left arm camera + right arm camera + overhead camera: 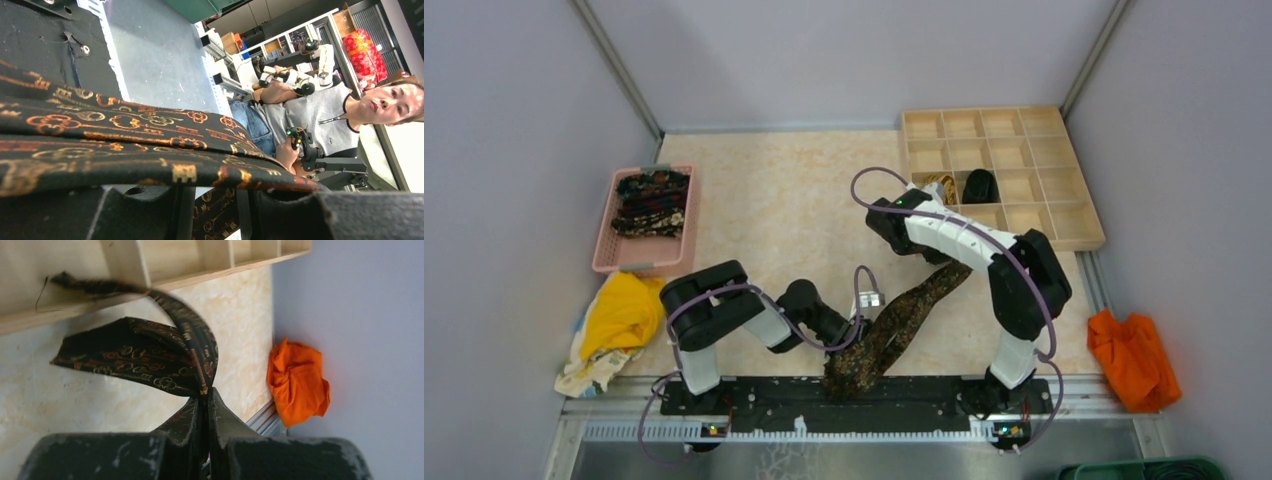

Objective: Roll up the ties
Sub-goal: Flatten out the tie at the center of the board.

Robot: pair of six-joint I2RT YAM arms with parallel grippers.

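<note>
A dark tie with a brown-gold pattern is held up diagonally above the table, its near end hanging over the black base rail. My right gripper is shut on its far end just in front of the wooden tray; in the right wrist view the fabric folds out from between the closed fingers. My left gripper sits at the tie's near end with its jaws apart. In the left wrist view the tie lies across the tips of the open fingers.
A wooden compartment tray at the back right holds a rolled tan-gold tie and a rolled black tie. A pink basket at the left holds more patterned ties. A yellow cloth lies near left, an orange cloth near right.
</note>
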